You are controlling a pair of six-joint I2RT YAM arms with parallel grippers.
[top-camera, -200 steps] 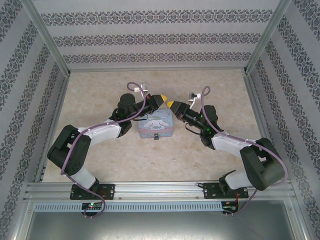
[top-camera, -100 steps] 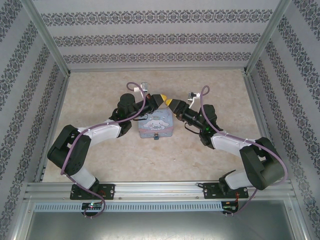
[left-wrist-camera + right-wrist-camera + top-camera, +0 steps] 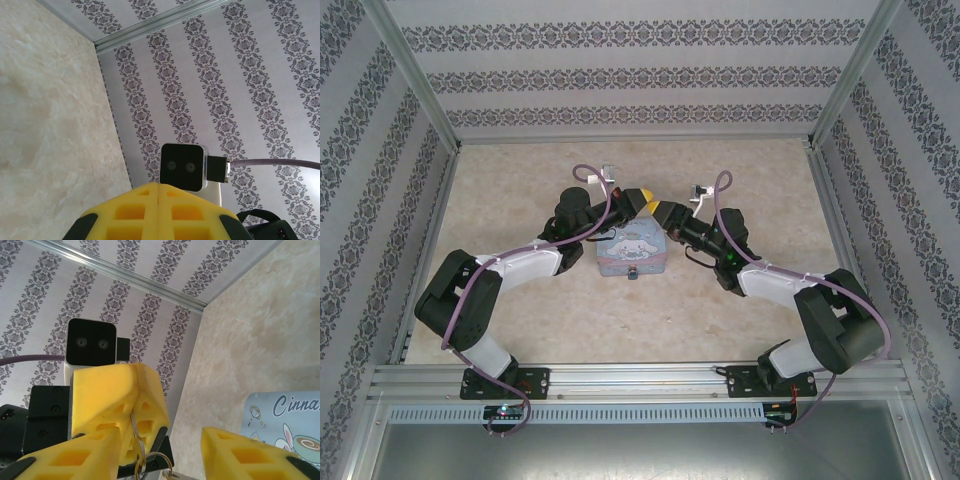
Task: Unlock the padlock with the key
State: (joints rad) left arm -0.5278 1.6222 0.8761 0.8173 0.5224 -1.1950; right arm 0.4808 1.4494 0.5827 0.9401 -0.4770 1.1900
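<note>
The left gripper [image 3: 644, 197] and the right gripper [image 3: 666, 211] meet nose to nose in the air, near the far side of a pastel-blue square tin with a cartoon white dog [image 3: 632, 250]. The tin sits in the middle of the beige marbled table [image 3: 520, 190].

The left gripper's yellow fingers [image 3: 112, 390] are clenched tight. What looks like the small thin metal key [image 3: 134, 426] pokes out of the seam between them, with small silvery split rings [image 3: 156, 460] hanging off it. The right gripper's jaws stand spread wide, one on either side of that key, gripping nothing.

The tiny bluish padlock [image 3: 633, 272] lies right at the tin's near edge, well away from both grippers. It is too small from here for me to make out its shackle.
</note>
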